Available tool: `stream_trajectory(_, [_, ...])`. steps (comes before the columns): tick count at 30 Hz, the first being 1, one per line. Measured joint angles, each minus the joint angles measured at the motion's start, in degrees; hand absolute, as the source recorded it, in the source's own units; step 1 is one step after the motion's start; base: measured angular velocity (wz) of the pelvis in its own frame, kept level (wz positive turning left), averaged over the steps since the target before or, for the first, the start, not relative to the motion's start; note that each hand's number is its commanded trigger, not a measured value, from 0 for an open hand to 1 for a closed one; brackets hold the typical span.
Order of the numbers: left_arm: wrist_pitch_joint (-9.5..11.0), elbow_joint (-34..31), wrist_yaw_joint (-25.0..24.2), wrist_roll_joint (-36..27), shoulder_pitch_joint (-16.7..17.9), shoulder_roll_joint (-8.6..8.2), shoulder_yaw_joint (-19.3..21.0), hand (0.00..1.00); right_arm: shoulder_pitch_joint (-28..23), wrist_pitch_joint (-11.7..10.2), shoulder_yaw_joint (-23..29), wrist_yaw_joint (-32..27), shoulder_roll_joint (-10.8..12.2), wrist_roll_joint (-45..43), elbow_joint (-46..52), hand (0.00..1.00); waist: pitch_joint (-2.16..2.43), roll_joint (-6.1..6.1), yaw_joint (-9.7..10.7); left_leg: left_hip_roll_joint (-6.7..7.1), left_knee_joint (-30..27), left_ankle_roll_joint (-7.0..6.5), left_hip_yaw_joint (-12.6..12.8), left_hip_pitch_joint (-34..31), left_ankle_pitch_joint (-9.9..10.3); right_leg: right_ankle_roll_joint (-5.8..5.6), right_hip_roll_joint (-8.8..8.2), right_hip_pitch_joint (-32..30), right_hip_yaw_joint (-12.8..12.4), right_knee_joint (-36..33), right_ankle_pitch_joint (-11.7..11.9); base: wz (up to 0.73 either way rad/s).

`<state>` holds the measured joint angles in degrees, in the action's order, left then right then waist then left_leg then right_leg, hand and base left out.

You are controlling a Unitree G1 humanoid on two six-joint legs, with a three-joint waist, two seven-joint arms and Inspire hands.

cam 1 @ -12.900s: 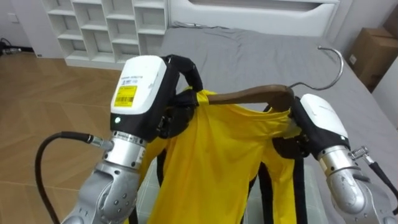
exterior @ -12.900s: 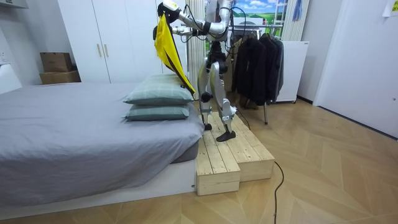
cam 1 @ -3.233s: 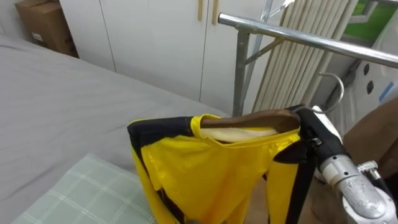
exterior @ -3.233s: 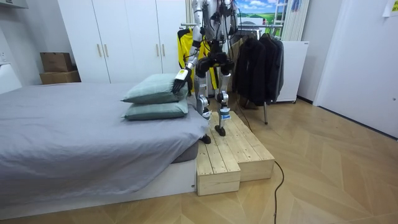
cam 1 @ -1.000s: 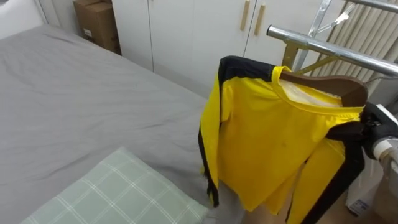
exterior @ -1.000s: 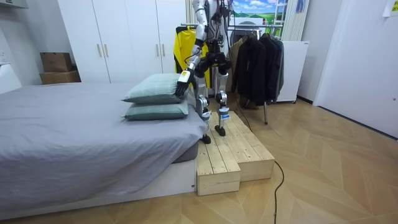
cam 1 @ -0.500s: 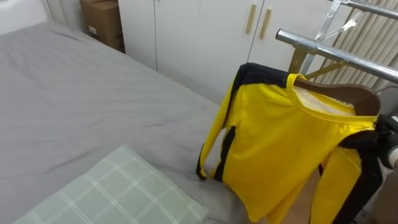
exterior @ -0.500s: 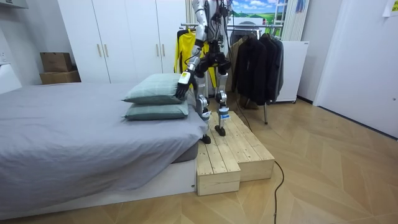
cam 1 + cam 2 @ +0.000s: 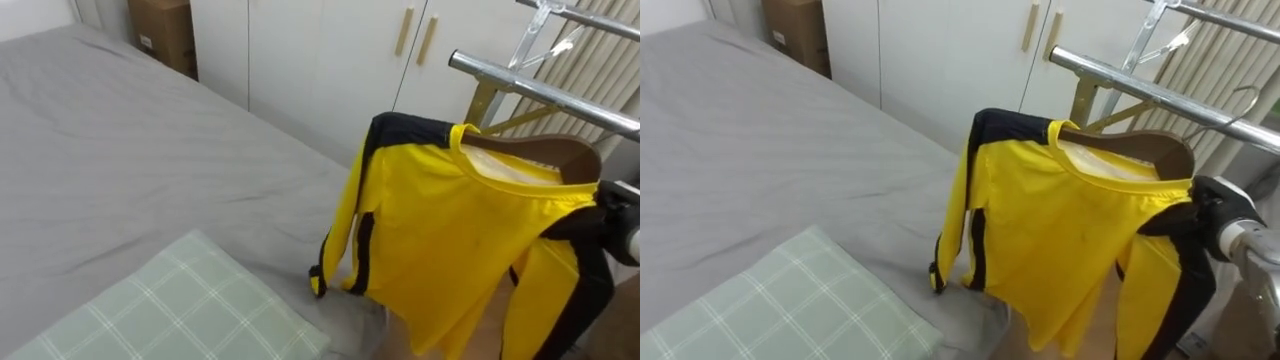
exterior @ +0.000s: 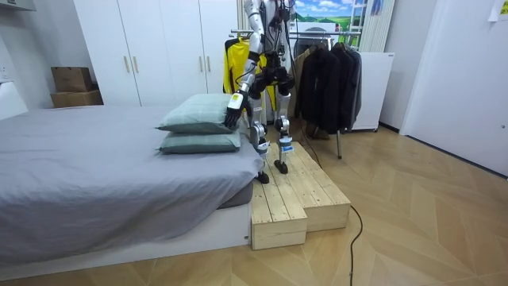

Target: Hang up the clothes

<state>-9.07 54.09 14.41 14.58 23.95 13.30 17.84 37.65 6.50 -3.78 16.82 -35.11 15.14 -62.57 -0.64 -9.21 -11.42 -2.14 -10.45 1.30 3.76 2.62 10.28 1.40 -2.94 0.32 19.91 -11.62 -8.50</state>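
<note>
The right robot hand comes in at the right edge of the eye views. It is clenched on the right end of the wooden hanger, where the shirt's black shoulder drapes over the wood.

The yellow shirt, trimmed in black, hangs from that hanger. It spreads out to the left of the robot hand, with one sleeve dangling below it. The metal rail of the clothes rack runs slantwise above and behind the robot hand, close over the hanger. The hanger's wire hook rises next to the rail, just above the robot hand, but I cannot tell whether it sits on the rail.

Far to the left of the robot hand and below it lies the grey bed, with a checked green pillow in the near corner. Behind the shirt stand white wardrobe doors, and a cardboard box is beyond the bed.

In the room view the robot stands on a wooden platform beside the bed, facing the rack. Its left robot hand hangs low next to the stacked pillows, and its fingers are wide open. Dark coats hang on the rack towards the room view's right.
</note>
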Motion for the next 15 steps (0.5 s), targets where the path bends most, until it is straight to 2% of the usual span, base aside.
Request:
stream_trajectory(5, [0.0,0.01,-1.12,0.0,0.0,1.36,-0.04,0.0,1.66,0.99,-0.45,2.86,-0.23,-0.15,-3.89,1.0,-0.11,-0.7,0.25,-0.05,0.05,0.07,-0.74,-0.06,-0.05,-0.04,0.07,0.34,0.65,0.13,-0.16,0.05])
stream_trajectory(7, [0.0,0.01,-1.18,0.01,-0.09,1.47,-0.04,0.0,2.08,1.13,-1.86,4.05,-0.84,-0.18,-5.64,1.0,-0.07,-0.83,0.14,-0.04,0.06,0.07,-0.85,0.08,-0.05,-0.06,0.11,0.68,0.79,0.44,-0.18,0.1])
stream_trajectory(14, [-0.02,-0.05,-1.59,-0.13,0.13,1.7,-0.1,0.0,2.16,1.27,-1.91,6.76,-1.06,-1.16,-11.13,1.0,-0.06,-1.02,0.1,0.0,0.15,0.08,-1.25,0.09,-0.05,-0.05,0.19,1.18,1.07,1.0,-0.17,0.01])
stream_trajectory(15, [-0.02,-0.07,-1.59,-0.13,0.15,1.71,-0.06,0.0,2.09,1.89,-1.91,7.1,-1.06,-1.68,-11.58,1.0,-0.1,-1.05,0.22,0.01,0.14,0.08,-1.37,0.09,-0.05,-0.06,0.18,1.48,1.24,1.08,-0.17,0.04])
